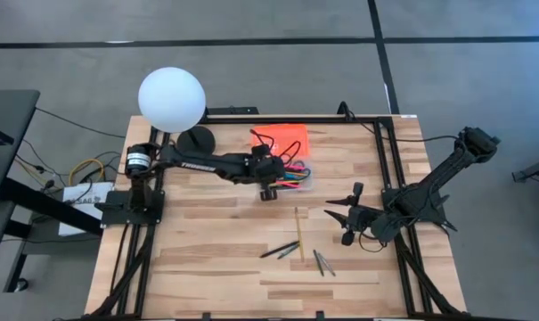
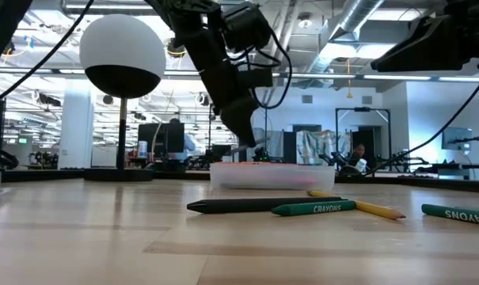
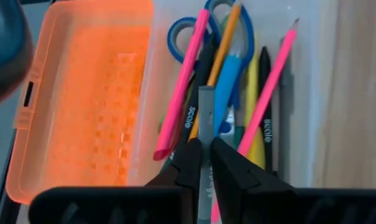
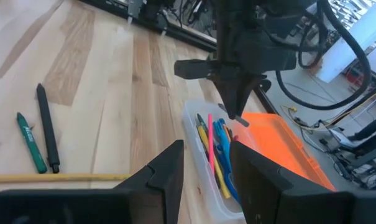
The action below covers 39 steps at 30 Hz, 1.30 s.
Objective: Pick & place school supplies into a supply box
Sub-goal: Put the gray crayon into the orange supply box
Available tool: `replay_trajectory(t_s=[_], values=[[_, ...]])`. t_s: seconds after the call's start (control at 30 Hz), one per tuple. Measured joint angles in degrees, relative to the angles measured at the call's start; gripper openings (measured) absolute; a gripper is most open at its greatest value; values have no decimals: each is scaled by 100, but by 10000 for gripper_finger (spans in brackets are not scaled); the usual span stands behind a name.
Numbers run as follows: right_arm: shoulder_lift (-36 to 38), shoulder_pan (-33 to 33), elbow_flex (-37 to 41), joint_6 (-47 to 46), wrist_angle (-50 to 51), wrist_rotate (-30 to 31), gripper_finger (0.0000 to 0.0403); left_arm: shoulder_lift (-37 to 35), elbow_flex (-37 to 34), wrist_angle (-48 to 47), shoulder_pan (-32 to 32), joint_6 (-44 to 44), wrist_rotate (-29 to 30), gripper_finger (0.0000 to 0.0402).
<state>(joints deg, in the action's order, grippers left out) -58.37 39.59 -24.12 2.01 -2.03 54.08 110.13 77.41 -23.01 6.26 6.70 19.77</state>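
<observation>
- Left gripper (image 3: 204, 163) is over the supply box (image 1: 298, 185), fingers pinched tight on a grey pen (image 3: 206, 124) held roughly level above the clear base.
- In the left wrist view the grey pen runs straight out between the two fingers, its long axis lined up with the pens already lying in the box.
- The box sits near the worktop's far edge, roughly mid-width, with its orange lid (image 1: 281, 137) flipped open and lying flat on the far side of the base.
- Inside the base: pink pens (image 3: 183, 87), an orange one, a blue one, a yellow one, a black one, all lying lengthwise along the box, plus blue-handled scissors (image 3: 181, 34) at one end.
- Right gripper (image 1: 347, 217) waits near the worktop's right edge, fingers partly open and holding nothing.
- Loose on the worktop toward the near edge: a yellow pencil (image 1: 298, 230) pointing far-to-near, a black pen (image 1: 276, 250) and a green crayon (image 1: 289, 251) lying slanted side by side, and two more thin sticks (image 1: 322, 262) just to their right.
- White globe lamp (image 1: 171, 99) stands at the far-left corner.
</observation>
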Motion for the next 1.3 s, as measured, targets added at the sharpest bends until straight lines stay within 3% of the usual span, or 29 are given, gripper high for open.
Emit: replay_trajectory(t_s=[0.3, 0.47, 0.7, 0.83, 0.93, 1.3], values=[[-2, 0, 0, -254, 62, -2, 122, 170, -5, 93, 71, 71, 221, 110], [-2, 0, 0, -680, 119, -43, 122, 66, 2, -55, -101, 40, 263, 140], [-57, 2, 0, -1408, 157, -1094, 122, -213, 2, -902, -815, -179, 358, 139], [-254, 2, 0, -1744, 118, -1285, 122, -256, -6, -1562, -1455, -666, 350, 132], [-492, 2, 0, -2114, 53, -1366, 122, -267, -169, -1489, -2013, -928, 434, 130], [-1625, 413, -407, -3576, 15, -1709, 122, -267, -905, -256, -3672, -1466, 2224, 132]])
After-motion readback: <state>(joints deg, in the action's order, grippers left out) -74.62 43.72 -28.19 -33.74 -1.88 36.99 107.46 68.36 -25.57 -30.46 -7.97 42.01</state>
